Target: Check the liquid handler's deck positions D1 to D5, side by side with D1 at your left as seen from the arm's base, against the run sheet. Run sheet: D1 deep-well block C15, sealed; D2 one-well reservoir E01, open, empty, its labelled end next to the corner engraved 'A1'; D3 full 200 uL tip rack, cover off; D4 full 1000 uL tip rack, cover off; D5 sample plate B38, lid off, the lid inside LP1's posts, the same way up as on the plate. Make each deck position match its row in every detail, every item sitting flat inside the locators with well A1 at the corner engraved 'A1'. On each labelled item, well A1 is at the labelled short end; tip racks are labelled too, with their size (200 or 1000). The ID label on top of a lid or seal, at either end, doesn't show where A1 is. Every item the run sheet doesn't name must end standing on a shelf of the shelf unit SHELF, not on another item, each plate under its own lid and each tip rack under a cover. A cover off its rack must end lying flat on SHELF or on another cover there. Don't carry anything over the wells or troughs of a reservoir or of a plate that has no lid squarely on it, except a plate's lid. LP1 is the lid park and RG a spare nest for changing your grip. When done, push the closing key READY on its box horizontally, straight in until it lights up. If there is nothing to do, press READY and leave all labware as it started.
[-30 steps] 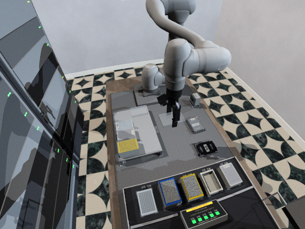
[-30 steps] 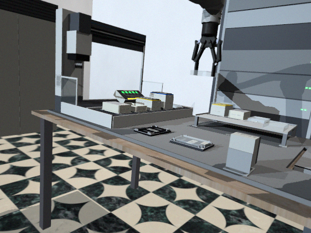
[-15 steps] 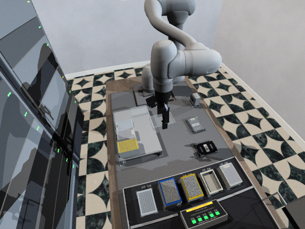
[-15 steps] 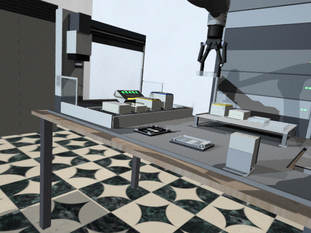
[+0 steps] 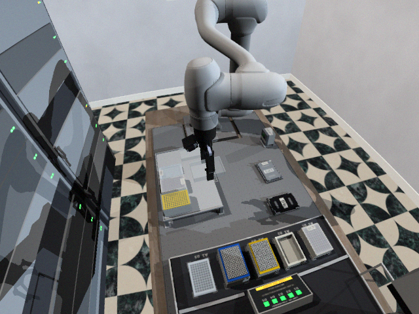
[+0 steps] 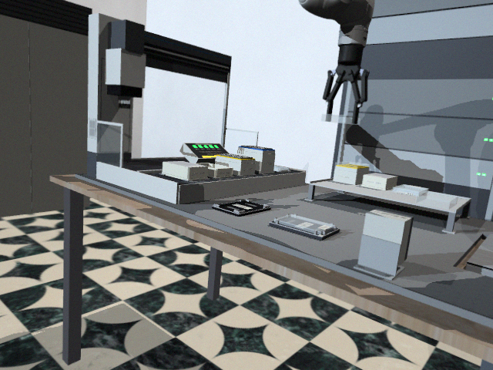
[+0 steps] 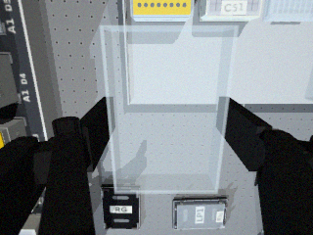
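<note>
My gripper [image 5: 209, 175] is shut on a clear tip-rack cover [image 7: 168, 110], gripping its two long sides. It holds the cover level and high above the table, over the near edge of the shelf unit SHELF [image 5: 187, 182]. The cover also shows in the exterior view [image 6: 338, 117], well above the shelf [image 6: 386, 195]. On the deck stand a sample plate [image 5: 201, 277], a blue-rimmed tip rack [image 5: 233, 262], a yellow-rimmed tip rack [image 5: 263, 259], an open reservoir [image 5: 289, 250] and a deep-well block [image 5: 316, 239]. Both racks are uncovered.
On the shelf stand a yellow tip rack [image 5: 175, 199], a labelled block [image 7: 234, 7] and a plate [image 5: 171, 171]. LP1 [image 5: 268, 171] holds a lid. The RG nest [image 5: 281, 205] is empty. The READY box [image 5: 268, 136] stands at the table's far edge.
</note>
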